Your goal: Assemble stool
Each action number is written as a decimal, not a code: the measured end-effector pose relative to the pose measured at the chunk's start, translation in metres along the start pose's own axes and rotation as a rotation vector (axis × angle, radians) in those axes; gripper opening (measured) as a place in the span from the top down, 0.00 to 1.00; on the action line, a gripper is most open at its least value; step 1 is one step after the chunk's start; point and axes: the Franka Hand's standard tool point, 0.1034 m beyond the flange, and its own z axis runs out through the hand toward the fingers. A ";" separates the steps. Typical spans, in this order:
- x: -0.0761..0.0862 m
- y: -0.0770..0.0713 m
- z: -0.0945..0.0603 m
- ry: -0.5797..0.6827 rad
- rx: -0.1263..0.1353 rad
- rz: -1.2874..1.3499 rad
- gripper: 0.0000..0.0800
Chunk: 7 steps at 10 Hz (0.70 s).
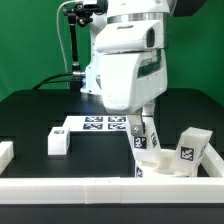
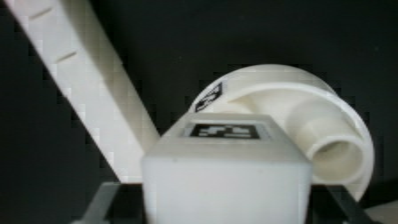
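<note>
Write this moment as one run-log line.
gripper: closing on leg | seat: next to leg | stool: not yet assembled

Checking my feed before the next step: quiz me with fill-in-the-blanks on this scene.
1. The gripper is ___ on a leg.
2. The seat beyond that leg is ___ in shape.
3. The marker board lies to the exterior view's ___ of the gripper.
4. The table is ___ in colour.
Missing words: closing; round; left; black.

The marker board lies on the black table behind a white rail.
</note>
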 end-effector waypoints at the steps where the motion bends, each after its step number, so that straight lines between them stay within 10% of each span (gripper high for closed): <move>1: 0.001 0.000 0.001 0.003 -0.001 0.087 0.58; 7: 0.007 -0.003 0.002 0.027 0.003 0.676 0.57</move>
